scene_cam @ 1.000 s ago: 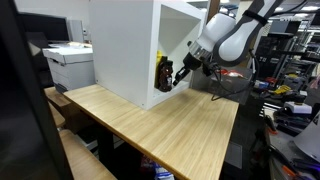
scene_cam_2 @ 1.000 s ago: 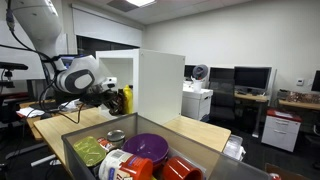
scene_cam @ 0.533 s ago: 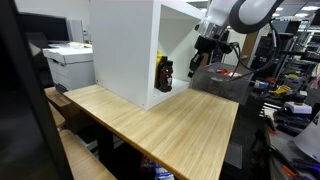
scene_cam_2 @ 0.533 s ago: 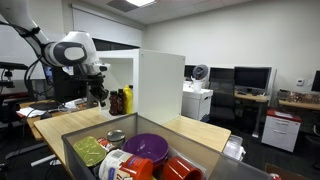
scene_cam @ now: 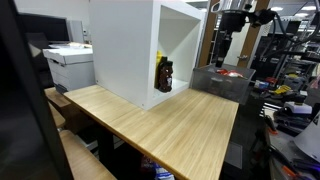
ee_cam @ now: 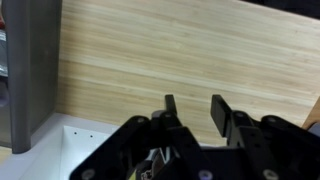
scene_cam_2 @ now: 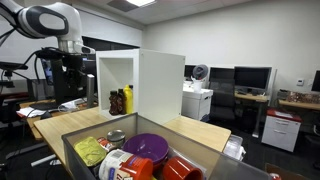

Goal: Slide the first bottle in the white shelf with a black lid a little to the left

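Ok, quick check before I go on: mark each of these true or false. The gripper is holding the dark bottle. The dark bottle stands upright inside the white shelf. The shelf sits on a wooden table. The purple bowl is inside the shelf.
1. The gripper is holding the dark bottle. False: the gripper is open with nothing between its fingers, and it is up and off to the side of the shelf.
2. The dark bottle stands upright inside the white shelf. True.
3. The shelf sits on a wooden table. True.
4. The purple bowl is inside the shelf. False: it lies in the grey bin in the foreground.
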Available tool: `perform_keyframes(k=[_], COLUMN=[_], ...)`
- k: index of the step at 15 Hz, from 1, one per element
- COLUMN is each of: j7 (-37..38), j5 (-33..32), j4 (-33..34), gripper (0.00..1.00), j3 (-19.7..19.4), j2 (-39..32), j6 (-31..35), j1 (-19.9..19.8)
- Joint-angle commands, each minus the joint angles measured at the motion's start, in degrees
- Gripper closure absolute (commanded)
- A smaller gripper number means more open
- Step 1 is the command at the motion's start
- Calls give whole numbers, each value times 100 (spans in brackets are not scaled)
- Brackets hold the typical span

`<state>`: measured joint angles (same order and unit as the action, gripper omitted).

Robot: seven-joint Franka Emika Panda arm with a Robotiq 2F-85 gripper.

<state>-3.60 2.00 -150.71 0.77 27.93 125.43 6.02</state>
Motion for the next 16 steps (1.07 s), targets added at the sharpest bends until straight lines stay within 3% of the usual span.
perform_keyframes(k=[1, 3, 7, 9, 11, 16], j7=[-179, -290, -514, -467, -185, -290], j5=[73, 55, 403, 413, 286, 278], j4=[-99, -78, -3, 36, -2, 50], gripper=[20, 4, 0, 0, 0, 0], j3=[-43, -81, -260, -235, -117, -163], j2=[989, 1493, 2453, 2643, 2819, 2770], j6=[-1342, -2155, -3389, -3605, -3313, -3380], j1=[-5, 12, 123, 90, -80, -73])
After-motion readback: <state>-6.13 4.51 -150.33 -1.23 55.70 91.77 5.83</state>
